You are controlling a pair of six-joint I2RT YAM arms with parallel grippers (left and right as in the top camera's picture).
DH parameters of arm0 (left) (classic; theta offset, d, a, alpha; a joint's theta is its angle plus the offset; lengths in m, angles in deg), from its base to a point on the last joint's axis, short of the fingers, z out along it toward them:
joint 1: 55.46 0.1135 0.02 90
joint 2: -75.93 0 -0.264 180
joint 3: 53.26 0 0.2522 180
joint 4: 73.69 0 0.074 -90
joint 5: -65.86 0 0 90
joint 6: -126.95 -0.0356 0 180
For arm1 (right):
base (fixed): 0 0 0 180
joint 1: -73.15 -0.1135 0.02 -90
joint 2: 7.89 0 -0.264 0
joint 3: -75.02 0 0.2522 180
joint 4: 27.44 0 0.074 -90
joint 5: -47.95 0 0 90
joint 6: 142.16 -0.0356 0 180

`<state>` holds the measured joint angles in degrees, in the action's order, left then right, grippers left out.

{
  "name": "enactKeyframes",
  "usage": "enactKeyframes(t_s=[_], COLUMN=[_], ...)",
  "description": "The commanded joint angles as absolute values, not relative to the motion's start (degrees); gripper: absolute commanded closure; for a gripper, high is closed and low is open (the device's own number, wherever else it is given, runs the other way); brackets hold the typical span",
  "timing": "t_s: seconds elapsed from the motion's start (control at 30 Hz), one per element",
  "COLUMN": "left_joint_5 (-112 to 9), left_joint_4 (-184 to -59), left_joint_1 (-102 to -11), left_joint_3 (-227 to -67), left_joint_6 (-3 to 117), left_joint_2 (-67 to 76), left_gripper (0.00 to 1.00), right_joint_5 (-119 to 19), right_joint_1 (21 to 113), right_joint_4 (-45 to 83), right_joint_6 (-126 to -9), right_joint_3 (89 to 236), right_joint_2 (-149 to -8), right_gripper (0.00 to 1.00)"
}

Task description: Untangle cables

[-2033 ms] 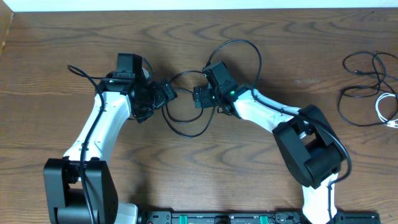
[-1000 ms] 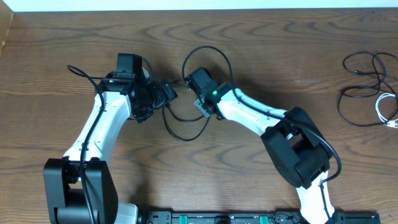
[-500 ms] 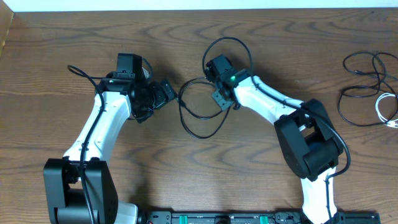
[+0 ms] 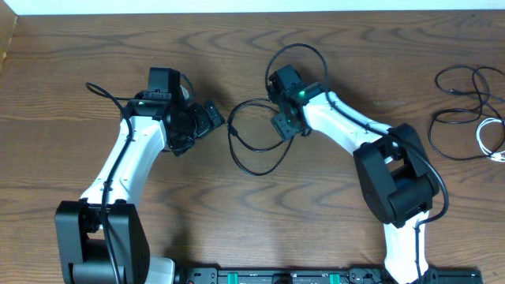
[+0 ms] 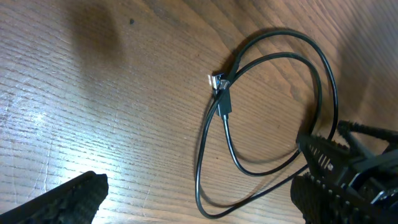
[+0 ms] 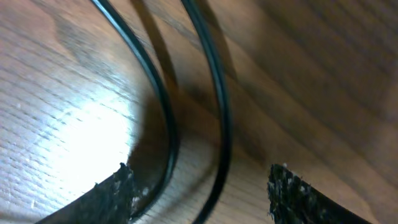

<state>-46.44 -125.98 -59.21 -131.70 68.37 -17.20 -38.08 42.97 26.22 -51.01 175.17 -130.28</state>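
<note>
I am holding my left gripper (image 4: 215,118) spread wide and gripping nothing. Its dark, rough-textured fingertips (image 5: 69,198) are sitting at the lower corners of the left wrist view with wood and black cable between them. I am also keeping my right gripper (image 4: 283,126) parted. Two thin strands are running between its grainy black pads (image 6: 111,194) in the right wrist view, and neither pad is pinching them.

Those strands belong to the black cable (image 5: 225,107), a slim, smooth, round cord that is lying on the table (image 4: 95,47) in a loose doubled loop between my two grippers. One end is showing as a small dark plug body with a bright metal tip, resting near where the loop's strands come together. The far curve of the loop is running in behind the tip of one of my right fingers.

Well apart, at the right edge of the table, a tangle of black cord (image 4: 479,93) is sprawling in several uneven loops, and a white cable (image 4: 484,136) is curling just beside it.

The table is brown wood with long wavy grain and a slight sheen that is catching the light in pale patches. A pale strip is running along its far edge.
</note>
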Motion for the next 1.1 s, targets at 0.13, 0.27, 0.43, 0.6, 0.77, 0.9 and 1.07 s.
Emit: enactKeyframes(t_s=[0.13, 0.27, 0.43, 0.6, 0.77, 0.9, 1.07], left_joint_5=[-45.9, -45.9, -45.9, -45.9, -45.9, -45.9, -45.9], left_joint_4=[-126.0, -126.0, -126.02, -126.02, -126.0, -126.02, -126.0], left_joint_1=[-59.05, -59.05, -59.05, -59.05, -59.05, -59.05, -59.05], left_joint_3=[-132.88, -132.88, -132.88, -132.88, -132.88, -132.88, -132.88], left_joint_6=[67.61, 67.61, 67.61, 67.61, 67.61, 67.61, 67.61], left_joint_2=[-16.95, -16.95, -16.95, -16.95, -16.95, -16.95, -16.95], left_gripper=[0.0, 0.0, 0.0, 0.0, 0.0, 0.0, 0.0], right_joint_5=[-44.16, -43.92, -41.8, -33.45, -30.15, -30.17, -30.21], right_joint_1=[49.27, 51.78, 55.13, 58.67, 63.63, 67.87, 73.84], right_joint_4=[28.93, 30.46, 32.64, 36.16, 38.63, 38.89, 38.44], right_joint_6=[-53.02, -52.96, -52.93, -52.98, -53.04, -56.13, -65.09], right_joint_3=[174.89, 174.89, 174.89, 174.89, 174.87, 174.82, 174.8], right_joint_2=[-131.13, -131.13, -131.13, -131.13, -131.13, -131.13, -131.13], right_gripper=[0.99, 0.92, 0.99, 0.99, 0.99, 0.99, 0.96])
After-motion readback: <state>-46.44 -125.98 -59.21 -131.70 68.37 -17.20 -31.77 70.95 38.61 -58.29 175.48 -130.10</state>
